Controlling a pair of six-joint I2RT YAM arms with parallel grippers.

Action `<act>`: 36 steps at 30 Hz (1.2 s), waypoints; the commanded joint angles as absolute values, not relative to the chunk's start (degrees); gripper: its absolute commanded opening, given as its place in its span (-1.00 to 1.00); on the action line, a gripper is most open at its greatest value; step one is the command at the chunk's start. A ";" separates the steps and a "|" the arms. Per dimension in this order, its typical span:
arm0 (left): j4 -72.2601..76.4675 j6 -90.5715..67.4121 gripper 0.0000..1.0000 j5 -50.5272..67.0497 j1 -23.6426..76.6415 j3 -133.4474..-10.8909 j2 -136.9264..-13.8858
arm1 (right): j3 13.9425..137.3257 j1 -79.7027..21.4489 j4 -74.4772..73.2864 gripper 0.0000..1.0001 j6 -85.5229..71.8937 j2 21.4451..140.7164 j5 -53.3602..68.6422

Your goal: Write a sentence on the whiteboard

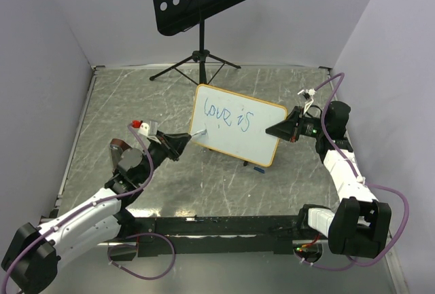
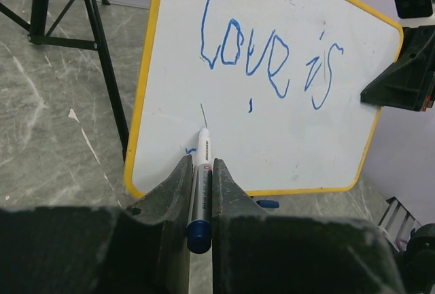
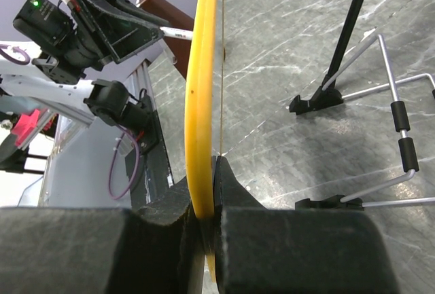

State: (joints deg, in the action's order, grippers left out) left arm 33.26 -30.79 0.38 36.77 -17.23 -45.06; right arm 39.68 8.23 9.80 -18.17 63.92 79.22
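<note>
Here, a marker (image 2: pixel 203 146) is pinched by the left gripper (image 2: pixel 201 163), its tip set against the lower left of the whiteboard (image 1: pixel 255 146), beneath the blue sentence (image 1: pixel 229 117), reading "love is". At the middle of the table (image 1: pixel 129 104) the board is held tilted, its right edge clamped by the right gripper (image 1: pixel 277 130).

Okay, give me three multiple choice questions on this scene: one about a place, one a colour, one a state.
1. Where is the black perforated music stand relative to the small white rectangular board with a yellow frame? A) behind it B) lying on it C) between the arm bases
2. What colour is the handwriting on it? A) red B) blue C) green
3. What is the right pincer doing? A) hanging open B) clamping the board's edge C) gripping a cup
1 A: the top view shows it behind the board. 2 B: the letters are blue. 3 B: its fingers close on the yellow frame.
</note>
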 commanded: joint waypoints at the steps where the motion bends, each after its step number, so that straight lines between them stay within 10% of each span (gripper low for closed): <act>1: 34.99 -29.97 -0.98 -2.90 36.56 -19.60 -44.21 | 40.96 8.00 13.54 -1.00 -18.02 62.93 82.44; 36: 27.94 -32.87 -0.98 1.49 36.21 -19.07 -45.26 | 40.87 8.00 14.24 -1.00 -18.63 62.49 82.53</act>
